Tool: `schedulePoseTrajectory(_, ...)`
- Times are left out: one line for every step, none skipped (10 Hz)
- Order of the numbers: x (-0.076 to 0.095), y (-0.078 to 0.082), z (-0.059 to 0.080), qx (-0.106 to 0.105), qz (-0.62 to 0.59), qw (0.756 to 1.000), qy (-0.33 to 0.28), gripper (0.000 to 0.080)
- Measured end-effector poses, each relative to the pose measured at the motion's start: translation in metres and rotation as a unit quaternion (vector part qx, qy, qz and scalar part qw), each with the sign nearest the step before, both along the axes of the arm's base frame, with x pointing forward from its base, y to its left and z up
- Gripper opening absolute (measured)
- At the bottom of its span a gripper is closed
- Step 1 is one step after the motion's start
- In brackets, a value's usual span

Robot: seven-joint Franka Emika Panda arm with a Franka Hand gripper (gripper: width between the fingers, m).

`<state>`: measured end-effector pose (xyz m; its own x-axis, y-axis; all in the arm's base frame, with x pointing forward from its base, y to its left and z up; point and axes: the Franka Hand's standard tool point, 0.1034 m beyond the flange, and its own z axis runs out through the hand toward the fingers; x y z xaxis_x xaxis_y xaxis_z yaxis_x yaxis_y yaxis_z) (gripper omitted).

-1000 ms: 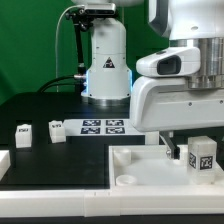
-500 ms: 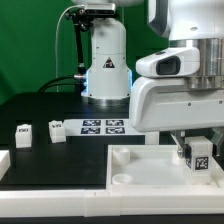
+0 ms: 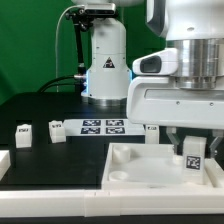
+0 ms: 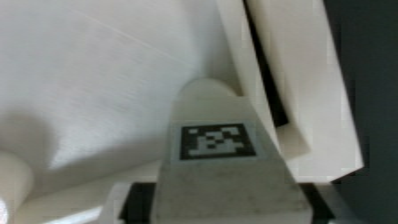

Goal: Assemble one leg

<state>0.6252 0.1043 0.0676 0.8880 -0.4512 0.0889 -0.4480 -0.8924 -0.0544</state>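
Note:
My gripper (image 3: 191, 148) is shut on a leg (image 3: 192, 161), a small white block with a square tag facing the camera. It holds the leg standing in the near right corner of the large white panel (image 3: 135, 160). In the wrist view the leg (image 4: 217, 150) fills the middle, clamped between the dark fingers (image 4: 143, 202), with the panel's raised edge (image 4: 294, 80) beside it. Two more legs (image 3: 22, 134) (image 3: 56, 131) lie on the black table at the exterior view's left.
The marker board (image 3: 104, 126) lies flat behind the panel, in front of the robot base (image 3: 105, 70). A round socket (image 3: 122, 172) shows at the panel's near left corner. A white piece (image 3: 3, 160) sits at the far left edge.
The gripper with the leg has turned but barely moved over the panel. The loose legs have not moved.

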Motion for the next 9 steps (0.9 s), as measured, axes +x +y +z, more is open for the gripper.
schedulePoseTrajectory(-0.001, -0.009, 0.0, 0.0, -0.067, 0.998, 0.001, 0.0296)
schedulePoseTrajectory(-0.002, -0.014, 0.0, -0.003, -0.099, 0.995, -0.001, 0.0296)
schedulePoseTrajectory(-0.003, -0.021, 0.0, -0.006, -0.149, 0.989, -0.002, 0.0303)
schedulePoseTrajectory(-0.005, -0.026, 0.0, -0.011, -0.182, 0.983, -0.001, 0.0303)
schedulePoseTrajectory(-0.005, -0.029, 0.001, -0.015, -0.185, 0.983, 0.0, 0.031)
schedulePoseTrajectory(-0.005, -0.029, 0.0, -0.015, -0.185, 0.983, 0.0, 0.031)
schedulePoseTrajectory(-0.005, -0.029, 0.0, -0.015, -0.185, 0.983, 0.0, 0.0485)
schedulePoseTrajectory(-0.006, -0.029, 0.0, -0.015, -0.185, 0.983, 0.0, 0.0595)
schedulePoseTrajectory(-0.006, -0.029, 0.0, -0.015, -0.185, 0.983, 0.0, 0.0633)
